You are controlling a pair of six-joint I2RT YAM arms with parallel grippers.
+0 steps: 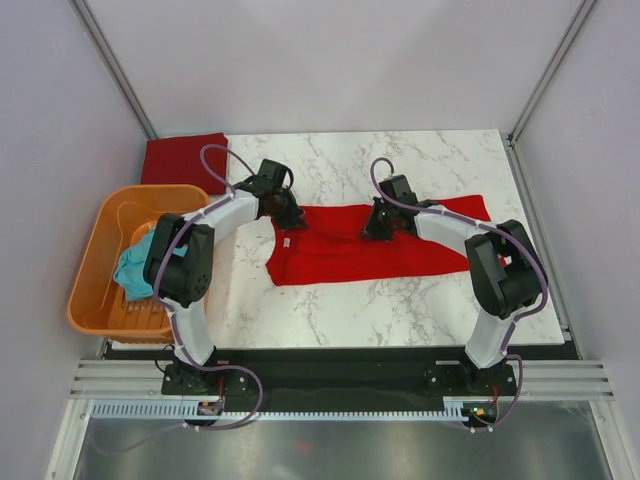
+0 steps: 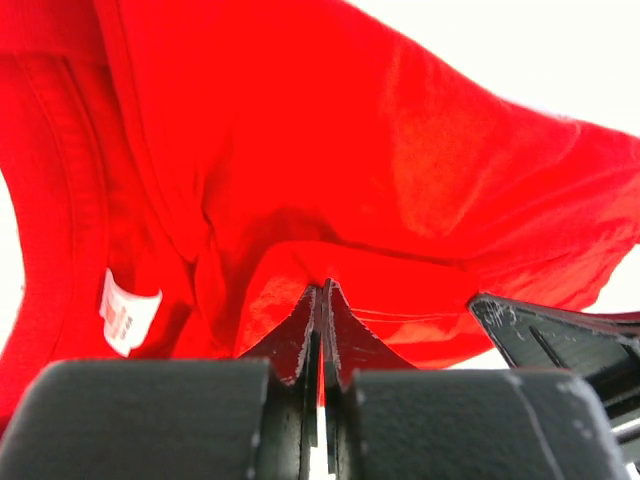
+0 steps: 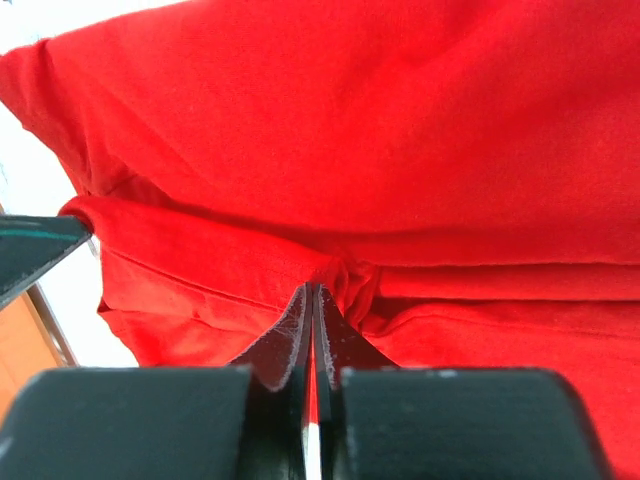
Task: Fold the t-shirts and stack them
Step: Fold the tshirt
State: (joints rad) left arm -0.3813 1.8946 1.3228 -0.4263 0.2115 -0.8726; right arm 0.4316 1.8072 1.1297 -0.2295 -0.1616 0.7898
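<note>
A robotics lab test cell is indicated. A marble-patterned tabletop (image 1: pixel 420 300) is enclosed on three sides by plain white panels (image 1: pixel 330 60) held in aluminium posts (image 1: pixel 115 68). A left arm (image 1: pixel 190 270) and a right arm (image 1: pixel 495 275) are bolted at the near edge beside aluminium rails (image 1: pixel 110 380), and their cables are led to a slotted white duct (image 1: pixel 340 410).

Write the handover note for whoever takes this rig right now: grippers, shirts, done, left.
Left gripper: shut on the bright red cloth t-shirt, near its collar.
Right gripper: shut on the same shirt, further right.
Shirts: the red one lies on the white marble table; the dark maroon cloth t-shirt lies flat at the far left corner; the teal cloth t-shirt sits crumpled in the orange plastic basket.
Done: maroon looks folded.
Left: fold red and teal, stack all.
</note>
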